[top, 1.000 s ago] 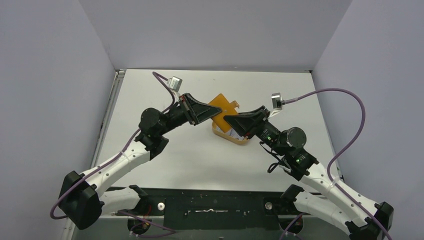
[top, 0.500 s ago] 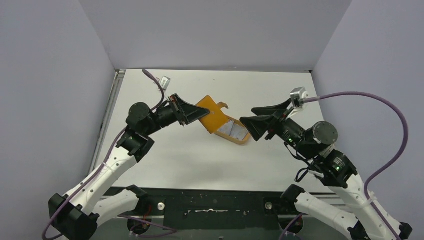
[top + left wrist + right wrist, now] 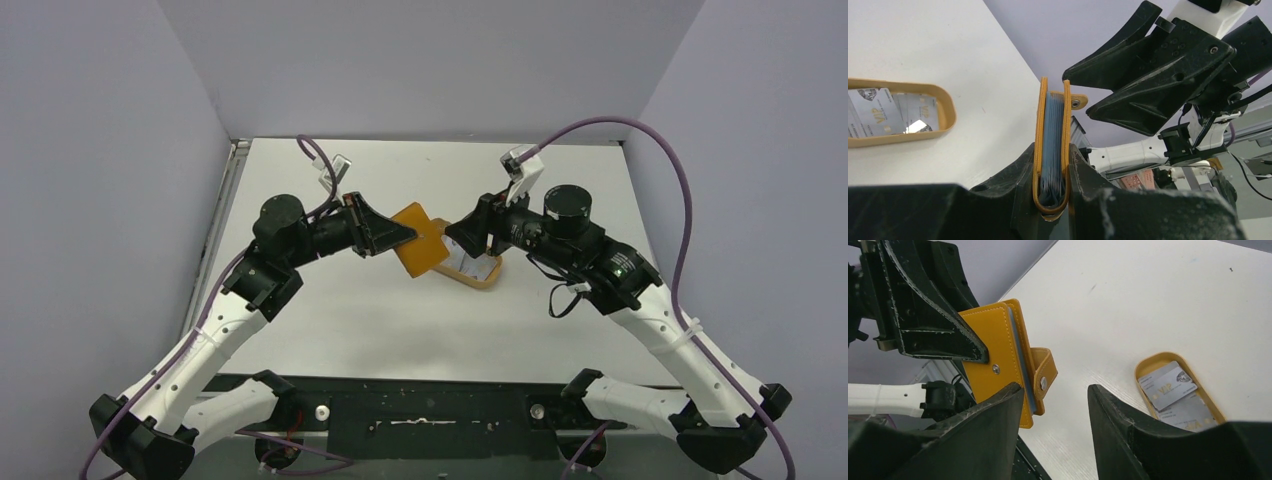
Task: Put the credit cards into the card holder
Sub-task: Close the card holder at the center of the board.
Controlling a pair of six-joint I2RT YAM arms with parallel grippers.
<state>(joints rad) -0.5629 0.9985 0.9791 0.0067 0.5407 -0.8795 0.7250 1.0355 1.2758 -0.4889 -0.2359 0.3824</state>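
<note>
My left gripper is shut on the folded end of the card holder, an orange-brown wallet held edge-up above the table. In the left wrist view the card holder stands pinched between both fingers, its blue-grey inner pockets showing. My right gripper is open right beside it. In the right wrist view the holder and its snap tab lie just beyond the left finger of the right gripper, with nothing between the jaws. The credit cards lie in the tray.
A shallow oval tan-rimmed tray sits on the white table under my right gripper; its rim also shows in the left wrist view, with grey cards inside. Grey walls close the table's back and sides.
My right arm drew away to the right with its jaws opening, then swung back to the card holder with the wrist turned over. The left arm shifted slightly, still holding the holder.
</note>
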